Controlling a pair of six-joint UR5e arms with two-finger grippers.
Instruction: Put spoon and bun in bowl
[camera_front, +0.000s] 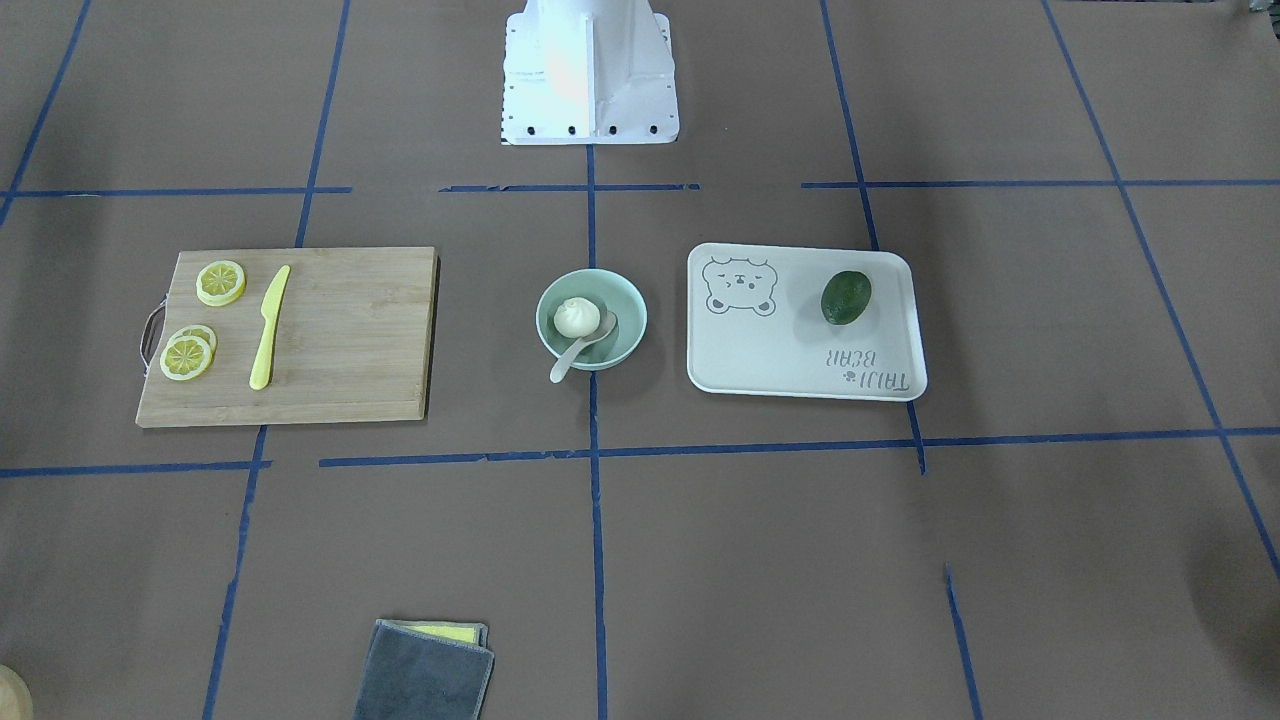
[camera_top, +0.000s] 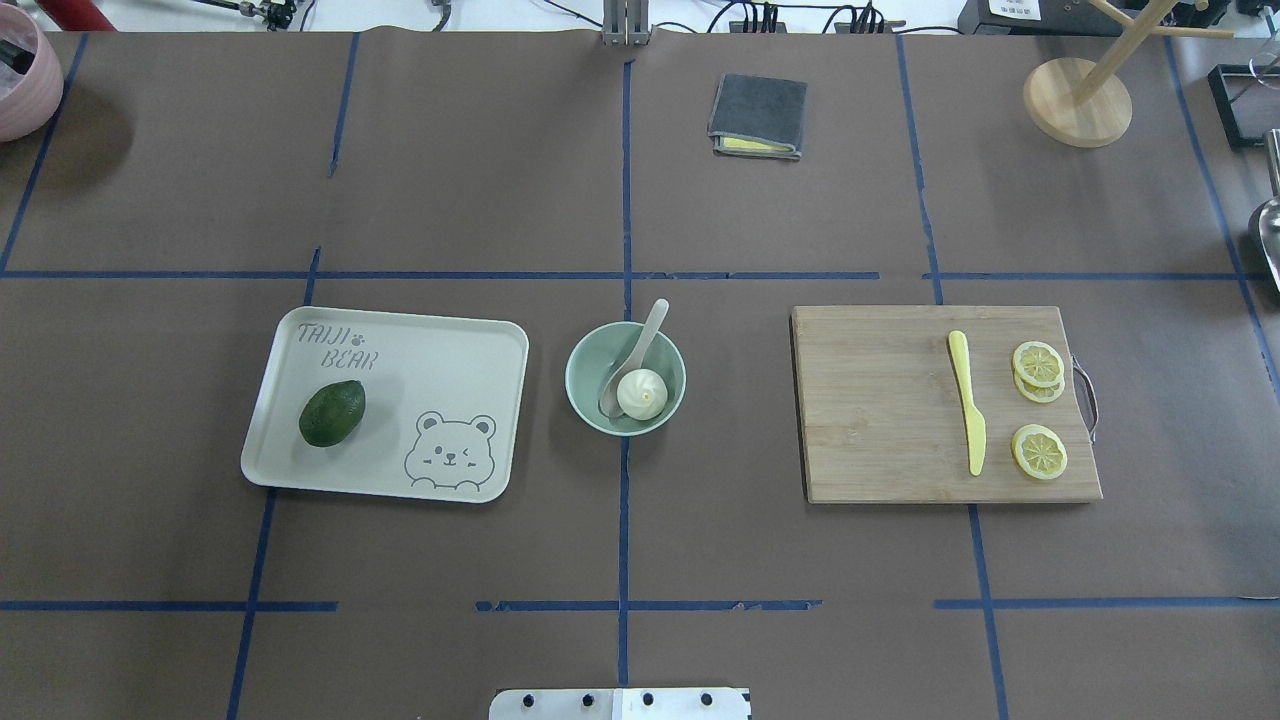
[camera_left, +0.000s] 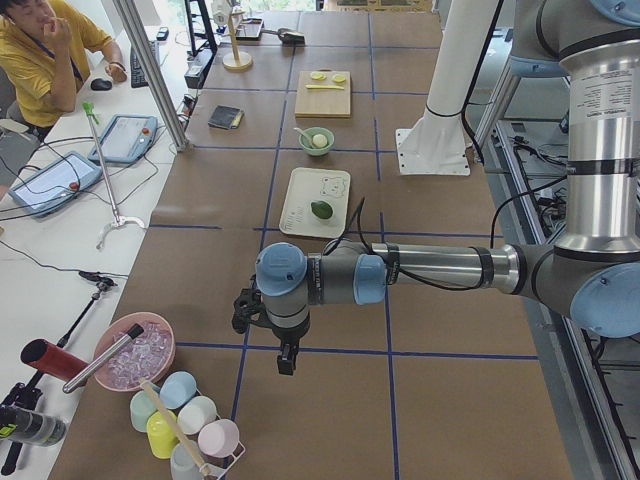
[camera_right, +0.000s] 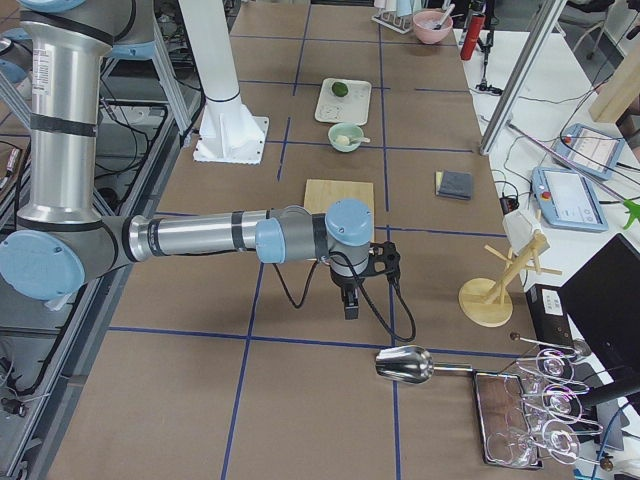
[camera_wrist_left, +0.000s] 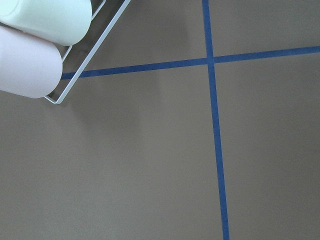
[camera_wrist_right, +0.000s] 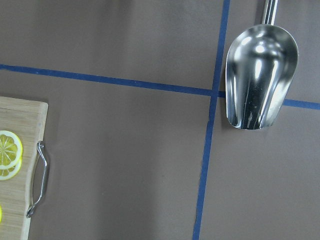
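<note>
**A:** Where are the task's things?

**B:** In the overhead view, at the frame's centre, stands the round pale mint-green bowl (camera_top: 590, 355). The small white steamed bun with the pinched top (camera_top: 641, 392) lies inside it, toward the lower right. The off-white plastic soup spoon (camera_top: 636, 352) has its scoop down in the bowl just left of the bun. Its handle leans over the rim toward the top of the frame. I judge both placements done.

**A:** And the claws?

**B:** The left gripper (camera_left: 286, 366) shows only in the left side view, low and left of centre, above bare table. The right gripper (camera_right: 351, 305) shows only in the right side view, near the centre. Both are well apart from the bowl. I cannot tell whether either claw is apart or together.

**A:** If either thing needed shifting?

**B:** The spoon looks light, stiff and smooth, so likely slippery. I would pinch the handle where it clears the rim. The bun looks soft and light, so I would take it gently across its sides, below the pleats, to avoid denting it.
</note>
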